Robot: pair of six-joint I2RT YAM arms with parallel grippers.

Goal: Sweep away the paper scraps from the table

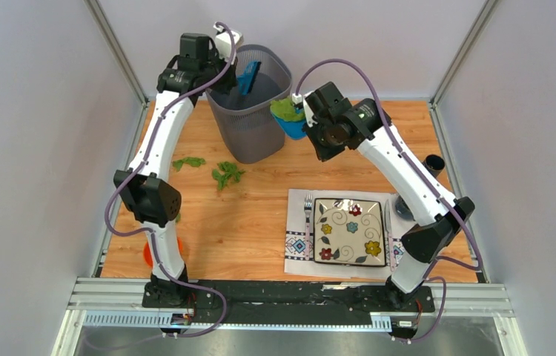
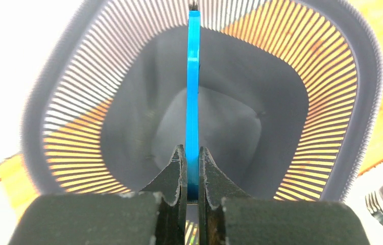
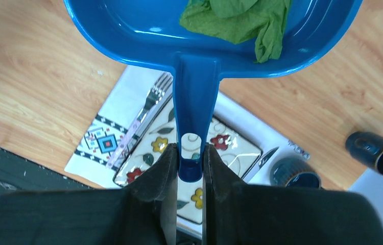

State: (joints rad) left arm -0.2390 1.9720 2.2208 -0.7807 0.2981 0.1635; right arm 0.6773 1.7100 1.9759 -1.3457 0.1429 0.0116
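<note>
Over table (image 1: 260,215), top view: left gripper (image 1: 242,70) above grey mesh bin (image 1: 249,126), right gripper (image 1: 306,115) at bin's rim, carrying blue dustpan (image 1: 292,127). Two clusters of paper scraps (image 1: 227,174) on wood, just left of bin base.
Left wrist: fingers clamped on thin blue brush (image 2: 193,92), bin interior below.
Right wrist: jaws pinching dustpan handle; more green scraps heaped in pan, above placemat (image 3: 102,138), plate (image 3: 220,148), fork (image 3: 153,97).

Left gripper (image 2: 191,151) clamped; right gripper (image 3: 190,149) clamped
</note>
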